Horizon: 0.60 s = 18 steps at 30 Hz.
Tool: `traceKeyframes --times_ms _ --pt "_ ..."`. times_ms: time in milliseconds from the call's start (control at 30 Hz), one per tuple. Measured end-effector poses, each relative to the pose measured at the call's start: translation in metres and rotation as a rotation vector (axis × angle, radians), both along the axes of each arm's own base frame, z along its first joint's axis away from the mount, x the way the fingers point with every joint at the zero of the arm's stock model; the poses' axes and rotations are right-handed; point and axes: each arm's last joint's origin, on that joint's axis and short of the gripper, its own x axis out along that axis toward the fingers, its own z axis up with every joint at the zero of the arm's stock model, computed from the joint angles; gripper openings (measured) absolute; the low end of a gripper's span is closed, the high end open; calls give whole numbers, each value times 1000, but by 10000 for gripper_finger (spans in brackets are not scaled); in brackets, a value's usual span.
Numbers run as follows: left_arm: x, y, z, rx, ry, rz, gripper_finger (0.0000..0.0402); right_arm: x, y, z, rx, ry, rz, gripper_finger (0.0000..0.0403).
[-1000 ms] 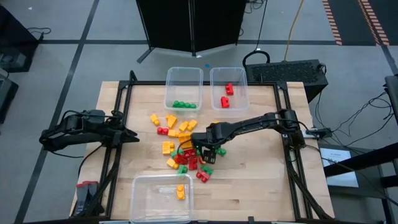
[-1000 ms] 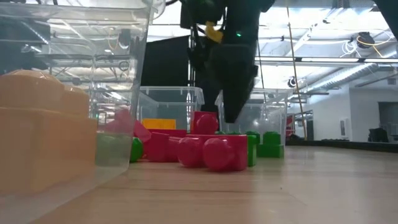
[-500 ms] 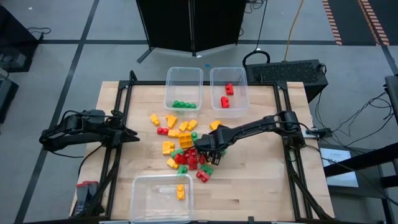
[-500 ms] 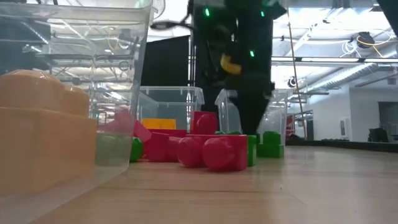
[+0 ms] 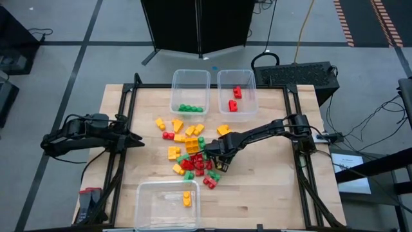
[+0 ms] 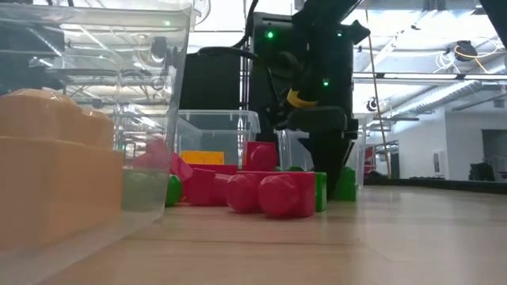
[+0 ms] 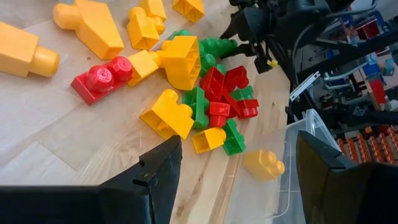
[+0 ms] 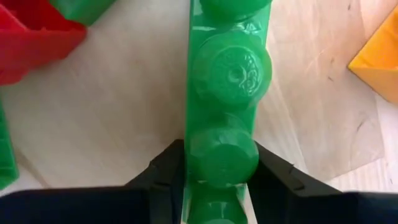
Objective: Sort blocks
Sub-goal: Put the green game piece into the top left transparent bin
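Observation:
Red, green and yellow-orange blocks (image 5: 193, 154) lie heaped mid-table. My right gripper (image 5: 217, 161) stands down at the heap's right side (image 6: 326, 178), its fingers close on either side of a long green block (image 8: 229, 74) with its studs facing up. My left gripper (image 5: 137, 142) waits open at the table's left edge, facing the heap (image 7: 237, 144) and touching nothing. My right gripper has the green block's near end (image 8: 224, 155) pinched between its two fingers (image 8: 163, 175), one on each long side. The fingers come from above, pointing down, and lie across the block. The block lies flat on the table wood.
Two clear tubs stand at the far edge: one holds green blocks (image 5: 190, 107), the other red blocks (image 5: 235, 98). A third tub (image 5: 154, 193) at the near edge holds a yellow block. Red blocks (image 8: 31, 37) and a yellow one (image 8: 379, 62) lie close beside the gripped block.
My right gripper has come down from above the heap to the table at the heap's right side, drifting slightly toward the table's right edge. The blocks have stayed where they were.

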Motion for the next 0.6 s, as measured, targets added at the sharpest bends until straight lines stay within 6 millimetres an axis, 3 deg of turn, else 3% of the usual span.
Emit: traceKeyframes --times_ms 200,467,600 --pt "0 0 0 0 0 0 210 -2 0 13 7 -40 -22 114" --pt "0 0 0 0 0 1 210 -14 -7 73 22 -233 -84 114" --pt "0 1 0 8 1 15 210 -15 -16 114 17 -469 -120 114"
